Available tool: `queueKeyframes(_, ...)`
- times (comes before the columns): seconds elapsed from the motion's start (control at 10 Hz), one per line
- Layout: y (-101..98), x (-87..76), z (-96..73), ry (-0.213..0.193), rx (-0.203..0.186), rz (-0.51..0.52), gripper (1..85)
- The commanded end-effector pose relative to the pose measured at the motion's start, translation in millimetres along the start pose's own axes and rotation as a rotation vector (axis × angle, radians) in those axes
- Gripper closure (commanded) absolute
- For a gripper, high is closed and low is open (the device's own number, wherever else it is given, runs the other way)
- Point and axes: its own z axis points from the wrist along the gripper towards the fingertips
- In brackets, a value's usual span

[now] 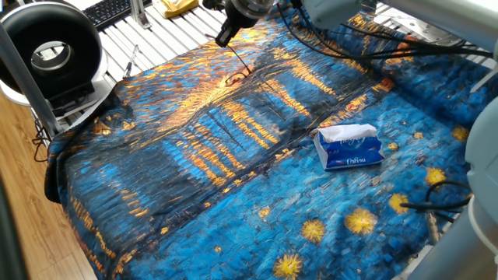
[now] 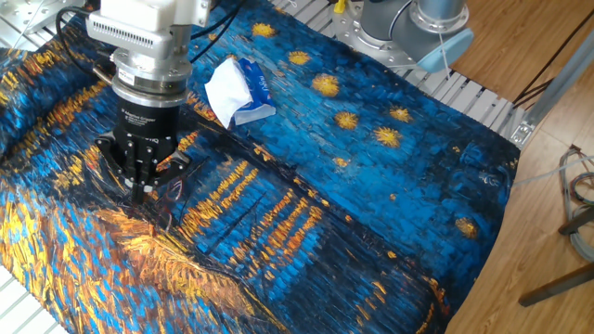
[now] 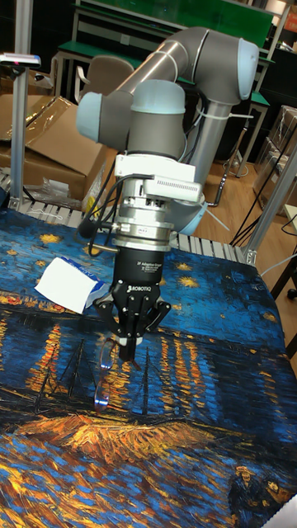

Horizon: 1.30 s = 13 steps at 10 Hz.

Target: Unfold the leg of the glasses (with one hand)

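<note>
Nearest in one fixed view: a cloth (image 1: 194, 187) printed in blue and orange swirls, spread over the whole table. Further in and to the right, lying flat on the blue part: a blue-and-white tissue pack (image 1: 349, 148) with a white tissue poking out of the top.

Beyond that, over the orange band of the print: the glasses (image 1: 236, 77), small and thin, front hanging in the air above the cloth, well apart from the tissue pack. Rising from them at a slant: one leg (image 1: 241, 60), a fine dark line up to the fingertips.

Just above: the black gripper (image 1: 226, 36), pointing down at the cloth, fingers pinched together on the tip of that leg, with no gap showing between them in the tall fixed view. Above that, a silver-grey arm (image 3: 190, 49) bending over the table.

Farthest back, past the cloth's edge: a black keyboard (image 1: 109, 9) on the slatted tabletop. Off to the left, a black ring-shaped device (image 1: 50, 50) on a stand.
</note>
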Motion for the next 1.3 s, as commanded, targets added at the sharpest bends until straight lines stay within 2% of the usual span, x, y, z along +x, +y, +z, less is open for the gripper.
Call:
queueKeyframes(0.0, -4.5, -6.4, 0.4, -0.048, -0.008, -0.005, 84.7)
queueKeyframes(0.2, -5.2, -9.1, 1.5, -0.073, -0.01, -0.014, 84.7)
queueKeyframes(1.2, -14.3, 12.2, 10.4, -0.135, -0.002, -0.03, 84.7)
